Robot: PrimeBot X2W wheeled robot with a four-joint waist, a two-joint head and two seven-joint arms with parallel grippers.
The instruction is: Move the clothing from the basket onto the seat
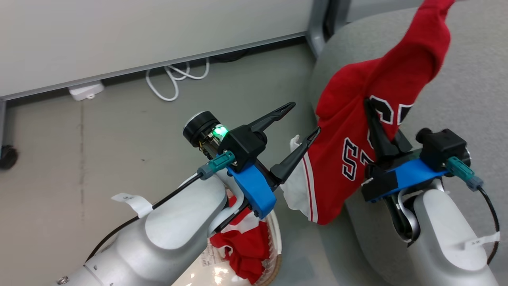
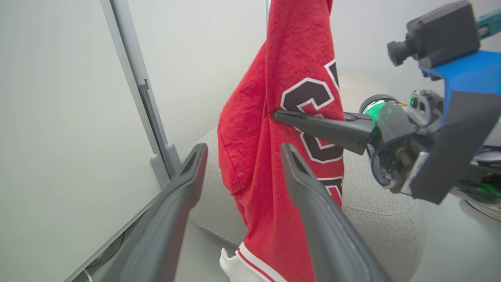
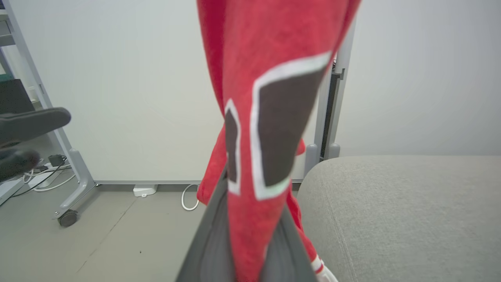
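Head view, step: transfer in hand, with the right gripper (image 1: pixel 369 105) clenched on the jersey (image 1: pixel 349 115), which is dangling at 2 to 3 o'clock beside the seat (image 1: pixel 468 91) edge.
Head view, rest: left gripper (image 1: pixel 305 117) splayed and empty; second red piece (image 1: pixel 242 246) lies in the basket (image 1: pixel 279 238) at 6 o'clock.
Left wrist view, look: bunched red cloth, black white-edged numerals, white hem low.
Right wrist view, next: blurry up close, but the seat lies at 4 o'clock. Carry over it, then release.

Lab/office-type rm: wheeled partition (image 3: pixel 129 98), floor cables (image 1: pixel 174 85), grey seat (image 1: pixel 468 79).
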